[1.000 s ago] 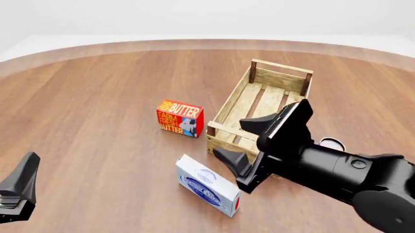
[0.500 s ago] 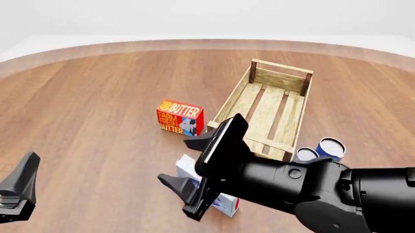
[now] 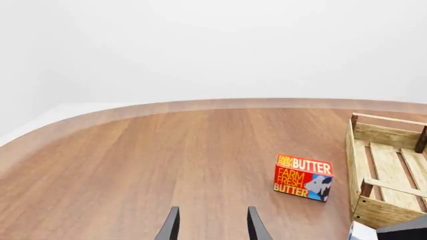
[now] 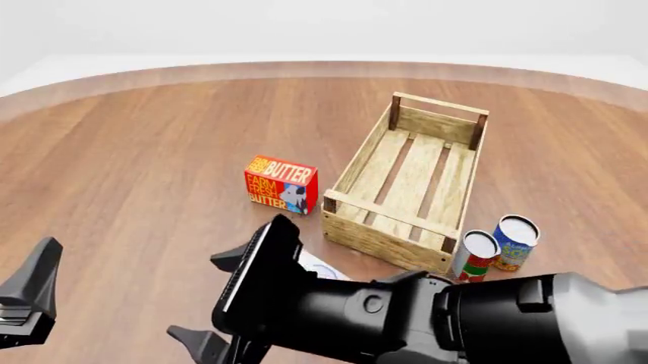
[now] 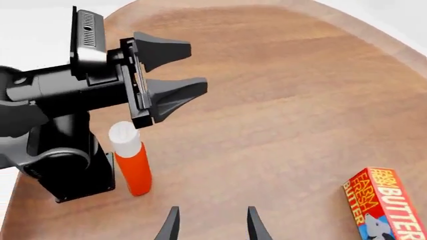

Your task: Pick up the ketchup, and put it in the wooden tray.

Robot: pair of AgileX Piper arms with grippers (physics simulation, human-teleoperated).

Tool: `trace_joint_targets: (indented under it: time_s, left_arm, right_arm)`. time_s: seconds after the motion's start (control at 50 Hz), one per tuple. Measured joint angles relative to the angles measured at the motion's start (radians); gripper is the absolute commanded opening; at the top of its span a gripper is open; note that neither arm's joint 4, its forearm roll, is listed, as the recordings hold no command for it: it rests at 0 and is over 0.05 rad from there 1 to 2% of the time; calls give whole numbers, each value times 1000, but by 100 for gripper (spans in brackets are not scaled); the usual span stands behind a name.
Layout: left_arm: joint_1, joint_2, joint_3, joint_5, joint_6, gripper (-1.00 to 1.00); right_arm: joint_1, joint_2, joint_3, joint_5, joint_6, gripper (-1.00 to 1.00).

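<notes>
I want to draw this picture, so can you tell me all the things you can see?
ketchup: one, red-orange, white cap, upright by left arm's base
wooden tray: one, pale wood, right of butter box
butter box: one, red-orange, mid-table
cans: two, red-green and blue, beside tray's near corner
white-blue box: one, mostly hidden behind right arm
table: one, brown wood
left gripper: one, black, jaws open
right gripper: one, black, jaws open
</notes>
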Motion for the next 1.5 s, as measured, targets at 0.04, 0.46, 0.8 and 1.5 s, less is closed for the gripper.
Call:
trace_joint_targets:
  time_s: [0.04,0.46,0.8,1.5]
  left_arm:
    - [0,0,0,0,0,100]
    - [0,0,0,-1,0,100]
    - [1,-1,0,1,0,100]
    - [1,-4,0,3,0,100]
  right_arm:
    - [14,19,-15,-2,-2,100]
    - [132,192,-168,10,-20,100]
    - [180,264,-232,10,-19,100]
    - [199,399,-300,-52,11,100]
